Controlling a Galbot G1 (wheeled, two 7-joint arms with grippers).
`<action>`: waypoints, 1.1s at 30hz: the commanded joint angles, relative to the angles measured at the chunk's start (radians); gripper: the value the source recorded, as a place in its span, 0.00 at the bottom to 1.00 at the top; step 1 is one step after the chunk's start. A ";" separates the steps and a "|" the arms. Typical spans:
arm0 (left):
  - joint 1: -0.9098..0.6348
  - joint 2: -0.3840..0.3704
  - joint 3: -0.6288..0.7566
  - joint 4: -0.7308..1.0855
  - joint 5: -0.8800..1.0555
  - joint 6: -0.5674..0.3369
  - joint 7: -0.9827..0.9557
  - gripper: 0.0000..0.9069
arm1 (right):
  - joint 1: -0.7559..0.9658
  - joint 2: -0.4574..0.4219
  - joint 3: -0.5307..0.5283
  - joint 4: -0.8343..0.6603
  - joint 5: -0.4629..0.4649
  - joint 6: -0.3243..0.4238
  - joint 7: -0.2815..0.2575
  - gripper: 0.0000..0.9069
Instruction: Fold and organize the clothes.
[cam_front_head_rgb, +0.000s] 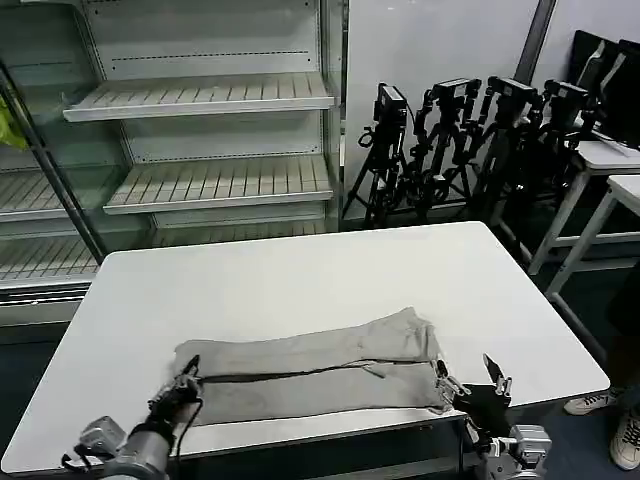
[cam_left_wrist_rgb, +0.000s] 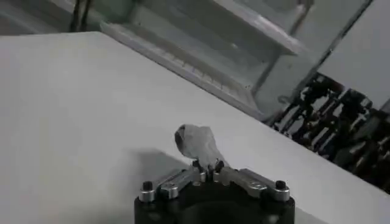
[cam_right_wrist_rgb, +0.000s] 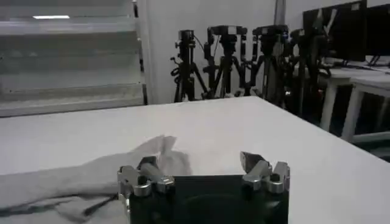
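The clothes are one pair of light grey trousers, lying folded into a long strip across the front of the white table (cam_front_head_rgb: 300, 270). My left gripper (cam_front_head_rgb: 188, 379) sits at the strip's left end, shut on a pinch of the fabric. In the left wrist view a small peak of the grey trousers stands up out of the closed left gripper (cam_left_wrist_rgb: 207, 165). My right gripper (cam_front_head_rgb: 471, 381) is at the strip's right end, just off the cloth, open. In the right wrist view the right gripper (cam_right_wrist_rgb: 198, 163) is spread wide with nothing between its fingers, and the trousers lie beside one finger (cam_right_wrist_rgb: 147, 165).
The table's front edge (cam_front_head_rgb: 330, 430) runs just under both grippers. A metal shelving unit (cam_front_head_rgb: 200, 150) stands behind the table on the left. Several black tripods (cam_front_head_rgb: 450, 140) are behind on the right, and white desks (cam_front_head_rgb: 610, 170) stand at the far right.
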 joint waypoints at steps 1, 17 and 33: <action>-0.013 0.120 -0.301 0.097 -0.275 0.040 0.012 0.04 | 0.001 -0.002 0.004 -0.006 0.004 0.001 -0.001 1.00; -0.041 0.050 -0.192 -0.086 -0.528 0.085 -0.017 0.04 | -0.023 -0.003 0.009 -0.005 0.001 0.013 -0.002 1.00; -0.213 -0.077 0.227 -0.068 -0.272 0.053 -0.022 0.04 | -0.039 -0.007 0.013 -0.011 -0.007 0.027 -0.004 1.00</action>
